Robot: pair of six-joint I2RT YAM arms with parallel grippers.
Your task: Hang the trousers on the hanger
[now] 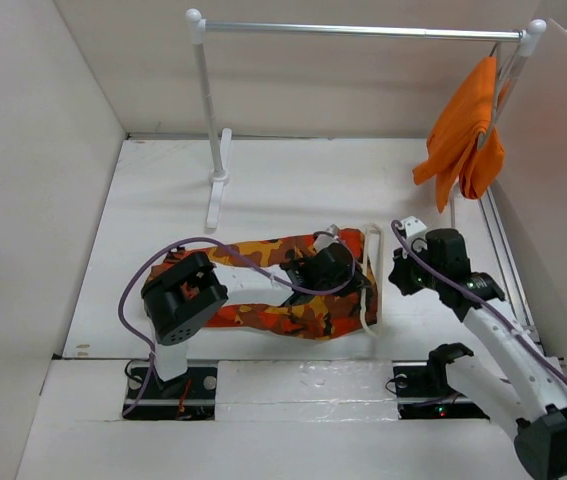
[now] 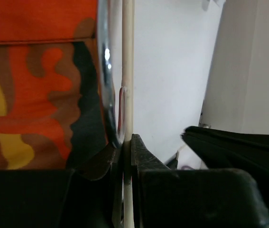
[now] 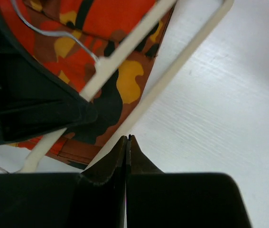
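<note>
The camouflage trousers [image 1: 263,290] lie folded flat across the middle of the table. The cream-white hanger [image 1: 371,280] lies over their right end, its metal hook [image 2: 105,71] over the cloth. My left gripper [image 1: 328,268] reaches over the trousers and is shut on a thin hanger bar [image 2: 127,71]; the cloth [image 2: 30,95] shows to its left. My right gripper [image 1: 399,272] is shut and empty just right of the hanger, above bare table. In the right wrist view its tips [image 3: 127,138] sit beside the hanger's outer bar [image 3: 181,52] and the trousers [image 3: 115,23].
A silver rail [image 1: 363,30] on white posts spans the back, with a plain orange garment [image 1: 468,135] hanging at its right end. White walls enclose the table on the left, back and right. The left arm's cable [image 1: 163,255] loops over the trousers' left end.
</note>
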